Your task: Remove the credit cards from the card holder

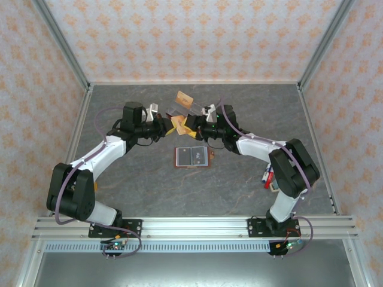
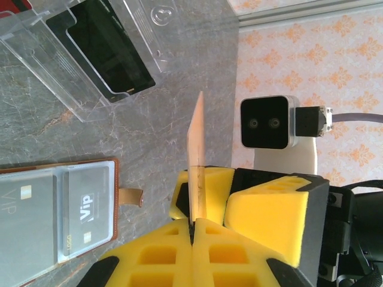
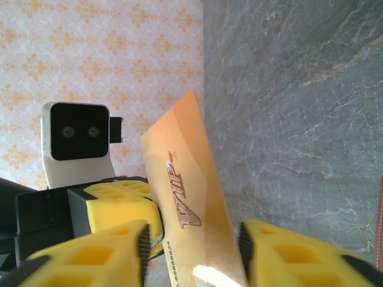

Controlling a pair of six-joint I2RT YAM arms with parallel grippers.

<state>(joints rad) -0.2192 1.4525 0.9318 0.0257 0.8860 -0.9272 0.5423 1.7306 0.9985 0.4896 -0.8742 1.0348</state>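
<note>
Robot lab test cell. Wallpaper-print panels [image 1: 179, 42] stand beyond the left gripper [image 1: 177, 124] & right gripper [image 1: 194, 130] and out to both sides of them, framed by bare alu. posts [image 1: 63, 45]. Under the grippers there's a grey stone-look bench top [image 1: 149, 185]. Behind them, at the arm bases, an alu. rail [image 1: 197, 222] w/ bolted mounts, small circuit boards [image 1: 115, 244], loose purple cables [image 1: 230, 116]. A cam. module [image 2: 268, 122] sits just back of the right gripper's fingers.

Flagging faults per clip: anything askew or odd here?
The tan-orange card stands on edge above the table, clamped in the left pincer while the right pincer flanks it: both at one card. Nothing looks spilled or damaged.
</note>
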